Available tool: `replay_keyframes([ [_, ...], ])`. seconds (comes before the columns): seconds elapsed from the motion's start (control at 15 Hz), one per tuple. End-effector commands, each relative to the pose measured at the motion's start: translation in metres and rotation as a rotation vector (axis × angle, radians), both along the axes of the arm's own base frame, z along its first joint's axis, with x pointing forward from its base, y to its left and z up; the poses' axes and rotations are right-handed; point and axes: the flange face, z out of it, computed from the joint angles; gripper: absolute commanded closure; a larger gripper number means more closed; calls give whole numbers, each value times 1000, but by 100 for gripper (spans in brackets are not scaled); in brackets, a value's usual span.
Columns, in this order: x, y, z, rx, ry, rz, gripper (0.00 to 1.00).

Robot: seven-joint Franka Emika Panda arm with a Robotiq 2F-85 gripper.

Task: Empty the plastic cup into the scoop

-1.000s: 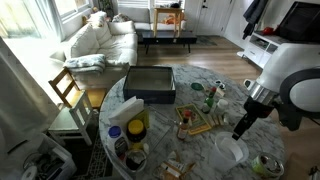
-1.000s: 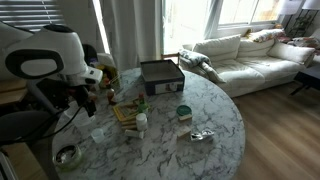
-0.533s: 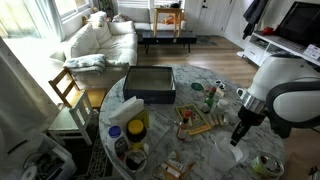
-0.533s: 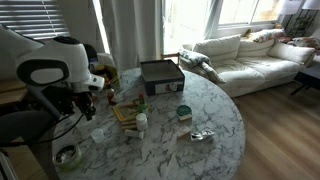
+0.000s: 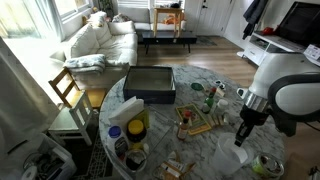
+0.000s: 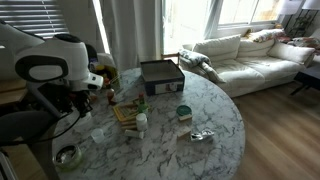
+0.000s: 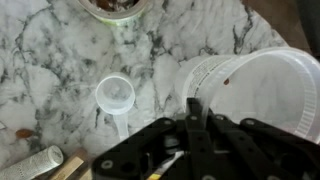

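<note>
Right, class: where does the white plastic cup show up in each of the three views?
Exterior view: the plastic cup sits at the lower right, just under the fingers.
Exterior view: it appears small and faint at the lower left, near the table's edge.
Wrist view: it fills the right side.
Shared landmark: the marble table, visible in all three.

home living room, white sofa (image 5: 100, 40), marble table (image 6: 215, 118), wooden chair (image 5: 68, 88)

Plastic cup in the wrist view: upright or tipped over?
Upright. The plastic cup stands on the marble table, its open mouth facing the camera, beside the scoop.
</note>
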Motion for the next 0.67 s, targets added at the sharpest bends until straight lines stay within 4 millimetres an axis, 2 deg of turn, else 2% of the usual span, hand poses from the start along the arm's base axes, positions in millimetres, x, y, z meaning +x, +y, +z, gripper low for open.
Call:
replay_keyframes([
  [0.0,-19,4,37,4,45,56,99],
  [0.2,-23,8,79,-69,80,112,99],
  [0.4,-18,12,119,-247,68,160,99],
  [0.6,-15,26,121,-392,90,245,99],
])
